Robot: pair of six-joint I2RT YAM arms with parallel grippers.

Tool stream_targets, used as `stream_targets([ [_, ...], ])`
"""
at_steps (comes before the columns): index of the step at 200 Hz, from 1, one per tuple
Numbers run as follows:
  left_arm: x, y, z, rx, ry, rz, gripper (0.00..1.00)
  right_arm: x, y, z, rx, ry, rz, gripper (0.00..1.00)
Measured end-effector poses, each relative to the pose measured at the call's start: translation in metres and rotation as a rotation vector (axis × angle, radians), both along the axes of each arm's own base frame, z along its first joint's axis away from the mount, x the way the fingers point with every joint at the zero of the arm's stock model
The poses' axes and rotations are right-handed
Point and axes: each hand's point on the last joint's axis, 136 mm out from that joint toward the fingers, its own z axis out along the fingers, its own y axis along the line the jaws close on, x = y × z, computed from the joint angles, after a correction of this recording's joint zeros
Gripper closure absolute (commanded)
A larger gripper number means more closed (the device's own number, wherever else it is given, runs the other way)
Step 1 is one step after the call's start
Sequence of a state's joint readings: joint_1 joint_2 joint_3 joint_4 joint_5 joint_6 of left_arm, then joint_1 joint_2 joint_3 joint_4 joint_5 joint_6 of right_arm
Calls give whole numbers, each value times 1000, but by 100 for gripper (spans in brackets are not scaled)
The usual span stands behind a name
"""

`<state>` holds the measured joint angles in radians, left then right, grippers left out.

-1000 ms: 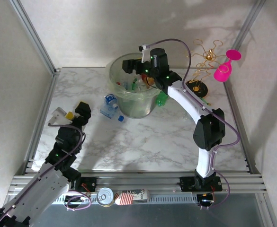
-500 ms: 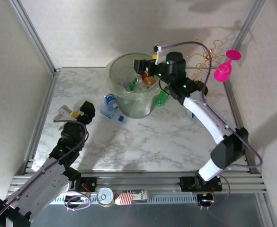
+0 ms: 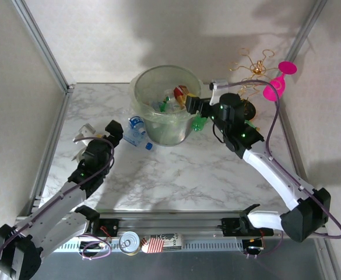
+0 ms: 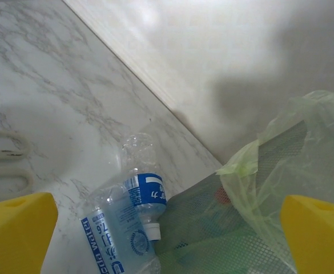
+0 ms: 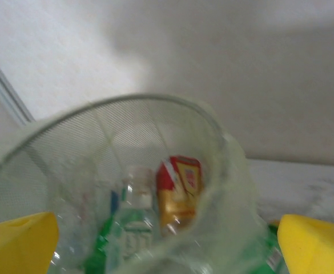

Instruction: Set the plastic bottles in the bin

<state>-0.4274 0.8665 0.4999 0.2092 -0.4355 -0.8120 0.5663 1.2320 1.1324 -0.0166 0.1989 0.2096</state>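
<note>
Bin, large, round, translucent grey-green bucket lined with a clear plastic bag [image 3: 170,133]: stands on the white marbled table [image 3: 176,175], ahead of both pairs of fingers and between them. It holds a jumble of plastic bottles [image 3: 165,106], green and clear, and a red-and-yellow labelled container [image 5: 179,188] too blurred to identify

Left gripper [image 3: 112,132]: yellow-padded fingers [image 4: 15,231] spread wide, nothing gripped, tips pointing toward the bin's left side

Two clear plastic bottles with blue labels [image 4: 145,197]: lying on the table just ahead of the left fingertips, touching each other and resting against the foot of the bin's outer wall; one has a white cap turned toward the bin

White looped object: on the table to the outer side of the left fingers, apart from the blue-labelled pair

Right gripper [image 3: 197,108]: yellow-padded fingers [image 5: 314,245] at full spread, holding nothing, level with the rim on the bin's right side and pointing across its mouth

Green plastic bottle [image 3: 199,122]: outside the bin, just beneath the right fingers, against the outer wall

Gold wire stand with a black base [image 3: 255,70] and pink plastic wine glass [image 3: 275,86]: behind the right fingers, near the table's far right corner

Silver tin can [image 3: 129,242]: on the near rail, well behind both pairs of fingers
</note>
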Motion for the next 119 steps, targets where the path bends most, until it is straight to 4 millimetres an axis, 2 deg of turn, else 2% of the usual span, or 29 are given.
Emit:
stream_targets([
  [39, 6, -2, -7, -18, 26, 6, 0, -20, -33, -47, -20, 65, -104, 1],
  [74, 13, -6, -22, -32, 72, 7, 0, -35, -57, -95, -6, 135, -181, 1],
  [119, 30, -16, -47, -63, 160, 7, 0, -37, -66, -147, -3, 232, -229, 1],
])
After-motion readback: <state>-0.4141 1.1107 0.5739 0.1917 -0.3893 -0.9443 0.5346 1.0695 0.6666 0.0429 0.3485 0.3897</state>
